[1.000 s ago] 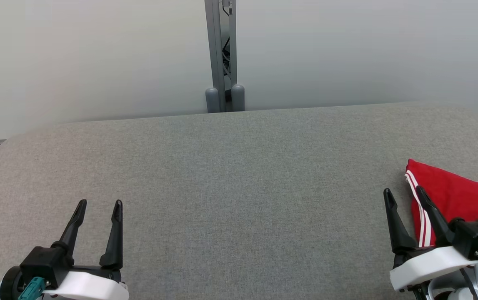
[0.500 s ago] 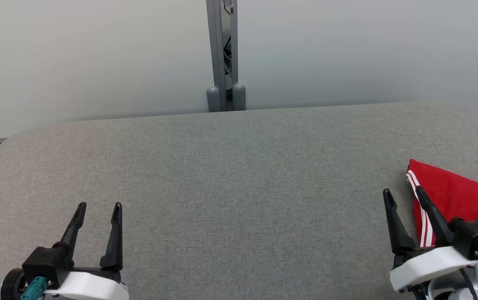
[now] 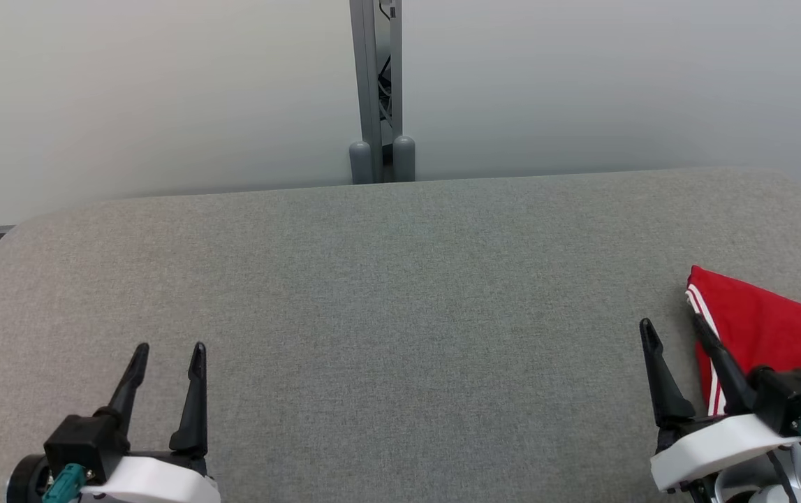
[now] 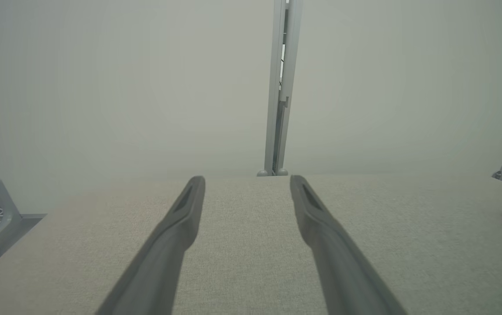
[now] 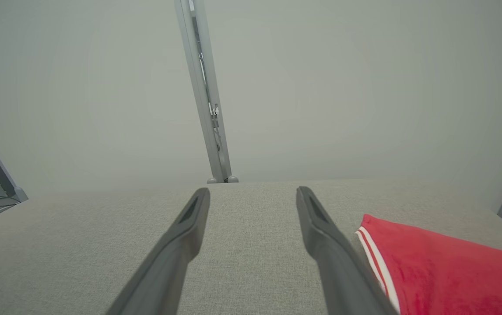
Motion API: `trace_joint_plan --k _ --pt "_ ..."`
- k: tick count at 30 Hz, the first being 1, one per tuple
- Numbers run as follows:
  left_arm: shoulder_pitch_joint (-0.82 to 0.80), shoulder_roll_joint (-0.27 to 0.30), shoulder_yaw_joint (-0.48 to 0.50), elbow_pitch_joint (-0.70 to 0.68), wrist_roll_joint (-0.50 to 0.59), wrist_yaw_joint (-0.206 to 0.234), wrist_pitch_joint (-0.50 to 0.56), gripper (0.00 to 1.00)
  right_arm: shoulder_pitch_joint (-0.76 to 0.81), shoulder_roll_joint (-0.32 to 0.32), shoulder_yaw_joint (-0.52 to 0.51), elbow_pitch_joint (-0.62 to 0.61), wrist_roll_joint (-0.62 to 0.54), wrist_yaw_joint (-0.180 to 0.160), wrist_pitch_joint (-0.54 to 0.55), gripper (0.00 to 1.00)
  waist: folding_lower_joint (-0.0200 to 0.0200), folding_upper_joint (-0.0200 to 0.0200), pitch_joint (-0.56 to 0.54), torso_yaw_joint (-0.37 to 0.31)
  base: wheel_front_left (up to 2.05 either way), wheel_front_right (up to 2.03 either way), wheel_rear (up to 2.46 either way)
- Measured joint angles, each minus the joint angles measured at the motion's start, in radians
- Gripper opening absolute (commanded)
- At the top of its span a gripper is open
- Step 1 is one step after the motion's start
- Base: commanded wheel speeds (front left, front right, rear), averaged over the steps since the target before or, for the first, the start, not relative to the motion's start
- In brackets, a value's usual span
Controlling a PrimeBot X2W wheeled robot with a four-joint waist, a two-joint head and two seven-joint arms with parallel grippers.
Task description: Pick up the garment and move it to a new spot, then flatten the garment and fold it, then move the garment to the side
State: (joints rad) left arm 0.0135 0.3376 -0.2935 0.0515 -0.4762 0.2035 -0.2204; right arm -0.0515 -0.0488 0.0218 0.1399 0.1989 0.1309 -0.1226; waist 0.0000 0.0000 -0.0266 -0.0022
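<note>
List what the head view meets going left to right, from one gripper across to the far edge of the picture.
left gripper → metal post behind the table → right gripper → red garment

Red garment (image 3: 772, 327) cut off at head view's rt edge.

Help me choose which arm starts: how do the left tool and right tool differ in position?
The right dark two-fingered tool sits beside the red garment with white stripes; the left dark two-fingered tool stands far from it over the grey fabric surface. The right tool's fingers lean left; the left tool's lean slightly right. Both are open and empty.
</note>
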Motion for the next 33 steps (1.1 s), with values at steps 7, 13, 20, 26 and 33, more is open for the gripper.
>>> trace_joint_plan --k 7,13,20,26,33 --pt "0.026 -0.037 -0.009 0.027 -0.064 -0.019 0.001 0.0 0.02 0.008 -0.021 0.04 0.076 0.0 0.036 0.0 0.0 0.0 0.002 0.0 0.0 0.0 0.0" --pt "0.024 -0.056 -0.002 0.038 -0.155 -0.044 0.0 0.0 0.01 0.005 -0.057 0.056 0.186 0.0 0.085 0.0 -0.0001 0.0 0.004 0.0 0.0 0.0 0.0" --pt "0.021 -0.078 0.006 0.044 -0.254 -0.072 -0.005 0.0 -0.003 0.002 -0.095 0.071 0.304 0.0 0.137 0.0 0.0 0.0 0.007 0.001 0.0 0.0 0.0" --pt "0.02 -0.096 0.012 0.049 -0.319 -0.09 -0.006 0.0 -0.015 -0.001 -0.121 0.082 0.382 0.0 0.172 0.0 -0.0001 0.0 0.008 0.001 0.0 0.0 0.0" --pt "0.016 -0.113 0.021 0.055 -0.404 -0.115 -0.01 0.0 -0.029 -0.004 -0.156 0.098 0.485 0.0 0.218 0.0 0.0 0.0 0.011 0.001 0.0 0.0 0.0"
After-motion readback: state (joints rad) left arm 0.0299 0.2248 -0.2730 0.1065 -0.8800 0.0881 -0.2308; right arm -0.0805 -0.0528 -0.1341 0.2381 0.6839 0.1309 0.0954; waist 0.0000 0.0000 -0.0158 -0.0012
